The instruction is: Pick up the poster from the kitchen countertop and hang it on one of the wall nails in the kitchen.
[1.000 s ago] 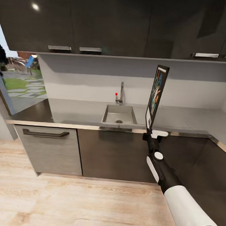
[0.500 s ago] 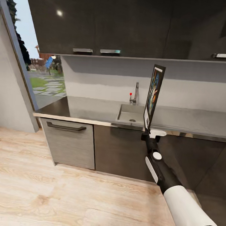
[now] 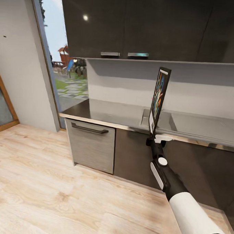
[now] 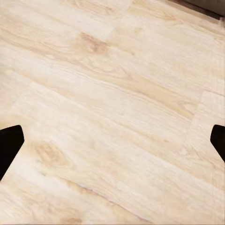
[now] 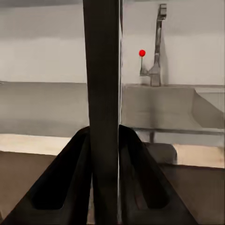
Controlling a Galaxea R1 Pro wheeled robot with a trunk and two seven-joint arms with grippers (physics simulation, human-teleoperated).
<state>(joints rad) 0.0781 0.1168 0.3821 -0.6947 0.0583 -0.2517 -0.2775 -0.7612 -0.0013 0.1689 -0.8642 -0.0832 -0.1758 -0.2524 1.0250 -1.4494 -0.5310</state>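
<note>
The right arm point(image 3: 181, 199) reaches forward and up from the lower corner, white along the forearm and black toward the wrist. Its right gripper point(image 3: 158, 138) points upward, and the two dark fingers point(image 5: 65, 183) are pressed flat against either face of the poster point(image 3: 159, 98), clamping its bottom edge between them. The poster stands upright straight out of the fingers, edge-on to them. The left gripper point(image 4: 112, 140) points down at the floor point(image 4: 117, 93); the tips of its fingers point(image 4: 9, 145) sit wide apart with nothing between them.
</note>
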